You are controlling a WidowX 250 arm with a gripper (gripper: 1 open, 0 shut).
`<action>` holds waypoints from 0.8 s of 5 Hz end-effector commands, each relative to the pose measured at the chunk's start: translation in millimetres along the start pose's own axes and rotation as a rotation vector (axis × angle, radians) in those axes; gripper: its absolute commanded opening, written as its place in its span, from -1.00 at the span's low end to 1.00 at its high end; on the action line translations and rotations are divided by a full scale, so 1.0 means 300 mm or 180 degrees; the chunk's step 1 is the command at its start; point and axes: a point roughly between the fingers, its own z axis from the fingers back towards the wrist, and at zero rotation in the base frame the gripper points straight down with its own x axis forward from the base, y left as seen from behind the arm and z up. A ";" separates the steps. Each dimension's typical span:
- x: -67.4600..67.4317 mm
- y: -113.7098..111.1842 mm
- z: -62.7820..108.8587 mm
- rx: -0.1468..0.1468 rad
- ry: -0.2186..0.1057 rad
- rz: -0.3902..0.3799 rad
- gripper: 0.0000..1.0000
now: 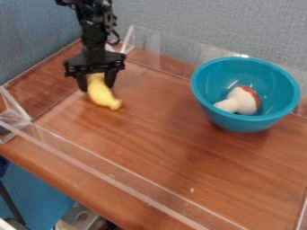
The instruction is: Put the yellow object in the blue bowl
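1 gripper (95,75) clamps banana (102,93) nr table's (156,135) back-left edge.

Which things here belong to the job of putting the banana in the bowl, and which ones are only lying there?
Belong to the job:
- yellow banana
- blue bowl
- gripper over the banana

Only lying there:
- white and reddish-brown lump inside the bowl

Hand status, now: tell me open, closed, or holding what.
Hand: closed on the upper end of the yellow banana, which lies on the wooden table.
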 end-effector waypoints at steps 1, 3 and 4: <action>0.072 -0.008 0.108 -0.0235 -0.0126 0.0014 -1.00; 0.122 -0.020 0.278 -0.0602 -0.0018 0.0044 -1.00; 0.139 -0.074 0.411 -0.0806 0.0074 0.0029 -1.00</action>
